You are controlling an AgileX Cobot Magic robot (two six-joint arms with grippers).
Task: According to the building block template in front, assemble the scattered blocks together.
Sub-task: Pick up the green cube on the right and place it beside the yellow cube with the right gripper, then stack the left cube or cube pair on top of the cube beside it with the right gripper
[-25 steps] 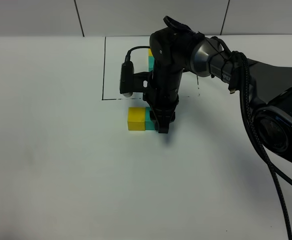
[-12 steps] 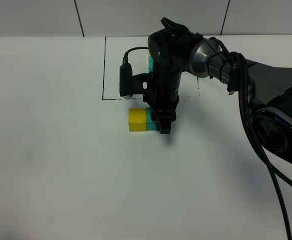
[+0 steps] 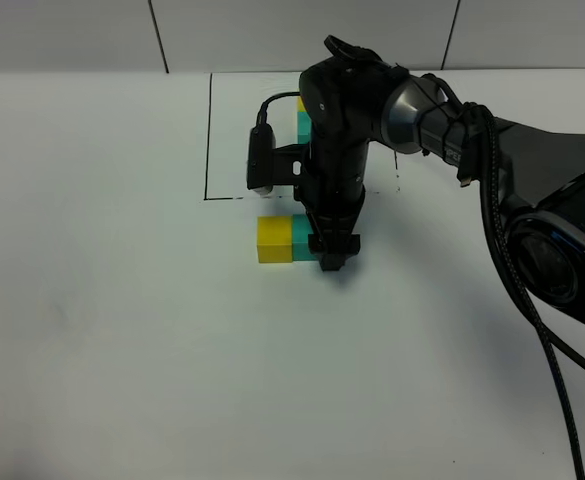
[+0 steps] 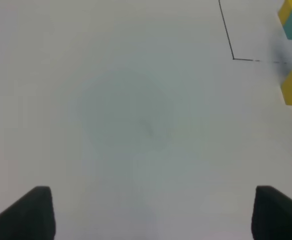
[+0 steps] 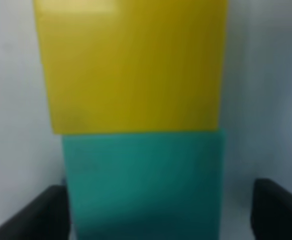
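Yellow block and teal block lie pressed side by side on the white table, just outside the black outline, and neither has shifted since half a second ago. The right gripper stands over the teal block, on the side away from the yellow one. It has slid a little to the right since then, and the wrist camera on that arm has moved with it. In the right wrist view the fingers flank the teal block with the jaws released: one finger sits at the block's edge, while a strip of table shows between the block and the other. The template pair sits inside the outline, largely hidden behind the arm. The left gripper hangs over bare table with its jaws spread wide, holding nothing.
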